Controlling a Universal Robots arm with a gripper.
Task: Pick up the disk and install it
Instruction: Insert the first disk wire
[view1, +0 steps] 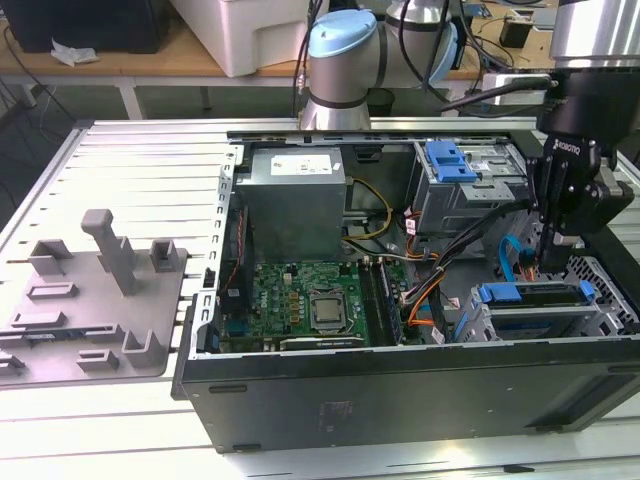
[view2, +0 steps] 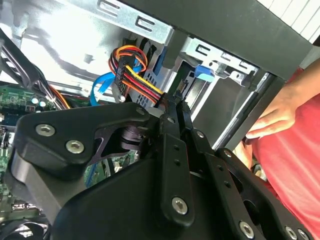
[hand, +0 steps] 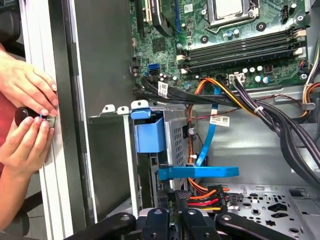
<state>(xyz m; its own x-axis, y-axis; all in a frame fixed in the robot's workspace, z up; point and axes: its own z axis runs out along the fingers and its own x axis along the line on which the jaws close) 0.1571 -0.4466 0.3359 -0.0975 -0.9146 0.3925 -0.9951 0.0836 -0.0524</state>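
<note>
Seating appears to be the step in hand: the gripper (view1: 553, 258), its 2 fingers (view2: 170, 135) closed on a power connector, hangs just above the disk (view1: 535, 293), which sits in the drive cage (view1: 612, 302) below the fingertips, so finishing would call for a square, straight push.

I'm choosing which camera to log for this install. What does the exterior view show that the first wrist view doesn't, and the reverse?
The exterior view adds the grey fixture plate beside the case on the exterior view's left, the power supply, and the blue latch bracket atop the upper drive cage. The first wrist view adds a person's hands at the case's outer edge. Both share the motherboard, the blue cable, and the disk sitting in the lower drive cage.
</note>
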